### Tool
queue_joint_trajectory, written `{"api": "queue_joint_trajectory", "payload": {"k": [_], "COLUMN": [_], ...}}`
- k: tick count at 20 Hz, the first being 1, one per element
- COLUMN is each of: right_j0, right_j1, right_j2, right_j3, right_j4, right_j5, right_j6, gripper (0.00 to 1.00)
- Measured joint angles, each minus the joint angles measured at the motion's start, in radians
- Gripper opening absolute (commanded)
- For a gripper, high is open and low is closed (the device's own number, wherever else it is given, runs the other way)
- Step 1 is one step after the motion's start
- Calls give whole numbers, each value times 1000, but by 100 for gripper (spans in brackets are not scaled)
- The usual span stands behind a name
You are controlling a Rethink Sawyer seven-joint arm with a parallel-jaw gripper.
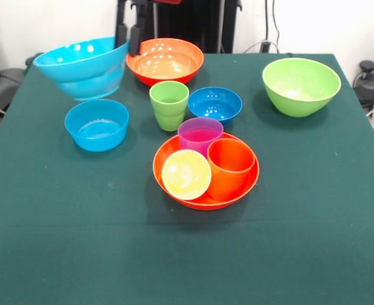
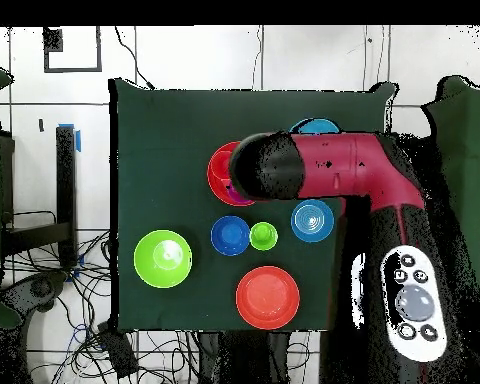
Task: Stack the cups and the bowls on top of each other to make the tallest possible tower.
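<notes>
Three cups (image 1: 203,159) sit in a near orange bowl (image 1: 205,198), the green cup (image 1: 169,105) behind; bowls (image 1: 300,86) lie scattered. Light, stiff, glossy plastic probably slips, so pinch rims. Gripper (image 1: 128,35) grasps the tilted, raised light-blue bowl's (image 1: 82,67) rim.

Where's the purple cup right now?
In the front view the purple cup stands upright at the back of the near orange bowl, mid-table, behind the yellow cup and orange cup, just in front of the dark blue bowl.

One camera looks across the green table (image 1: 60,254) from its near edge, fairly close; another stares straight down from higher up; both share the tabletop
</notes>
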Motion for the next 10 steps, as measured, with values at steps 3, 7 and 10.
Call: {"api": "queue_joint_trajectory", "payload": {"k": [3, 7, 10], "right_j0": [42, 71, 76], "right_j1": [-2, -10, -21], "right_j2": [0, 0, 2], "right_j3": [-31, -38, -38], "right_j4": [-25, -43, -45], "right_j5": [79, 122, 122], "right_j6": [0, 0, 0], "gripper": [0, 0, 0]}}
